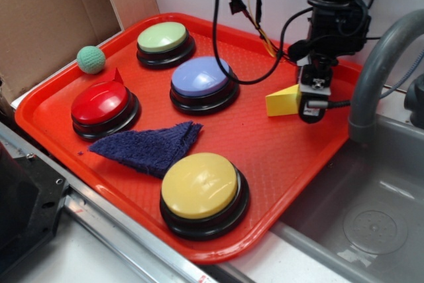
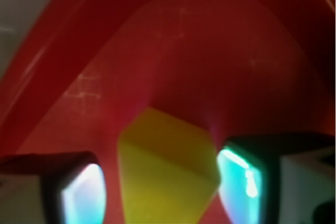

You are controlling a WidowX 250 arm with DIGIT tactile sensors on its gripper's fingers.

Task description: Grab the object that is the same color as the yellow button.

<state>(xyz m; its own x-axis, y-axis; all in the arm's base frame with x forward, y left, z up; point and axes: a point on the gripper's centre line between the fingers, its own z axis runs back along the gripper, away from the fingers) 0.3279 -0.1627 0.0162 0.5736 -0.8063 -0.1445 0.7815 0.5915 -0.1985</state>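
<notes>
Yellow wedge (image 1: 283,101) is sitting on the red tray (image 1: 278,157) toward its far right side, well apart from the yellow button (image 1: 201,186) near the front edge. The pincer (image 1: 311,101) is standing low over the tray at the wedge's right end. In the wrist view the wedge (image 2: 165,174) is lying between the two fingers (image 2: 84,195), which are spread wider than it: the right finger is just beside or touching it, the left one standing slightly apart, so the pincer is released, not yet clamping.
</notes>
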